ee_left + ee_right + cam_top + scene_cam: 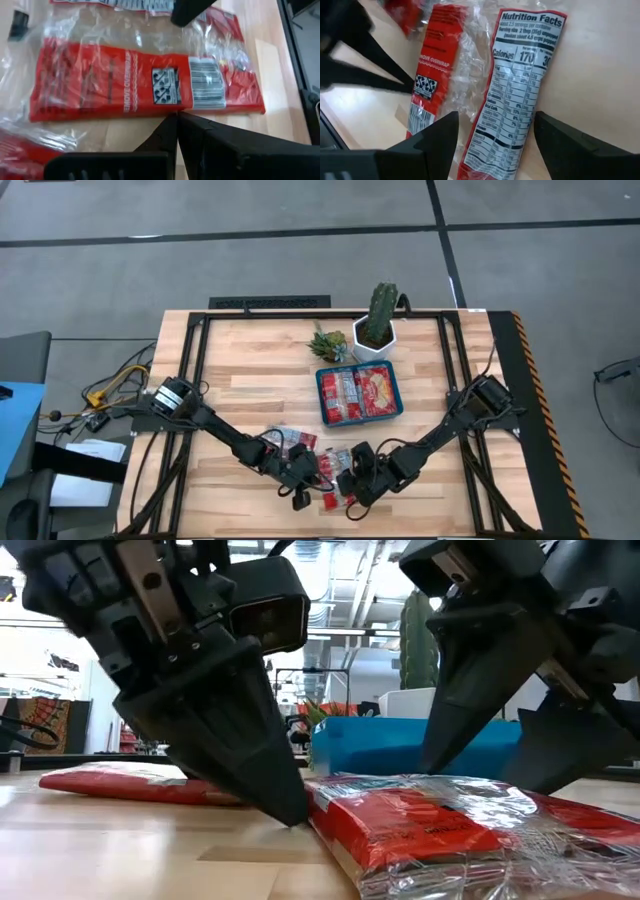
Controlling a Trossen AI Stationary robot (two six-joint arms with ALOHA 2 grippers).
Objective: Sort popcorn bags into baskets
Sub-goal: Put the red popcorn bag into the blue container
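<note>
Left pincer [298,498]: low at the worktop's 6 o'clock edge, fingers [170,135] pressed together, tips on the wood just beside a red popcorn bag [145,85].
Right pincer [352,502]: just at 3 o'clock of the left one, fingers [435,135] spread either side of a bag's nutrition panel [512,95], pinching nothing.
Loose popcorn bags [300,445]: clustered on the worktop [250,380] around both pincers.
Teal-blue tray [396,370]: at 12 o'clock of the pincers, several bags [358,392] lying inside.
Cactus pot [375,340]: just beyond the tray.
</note>
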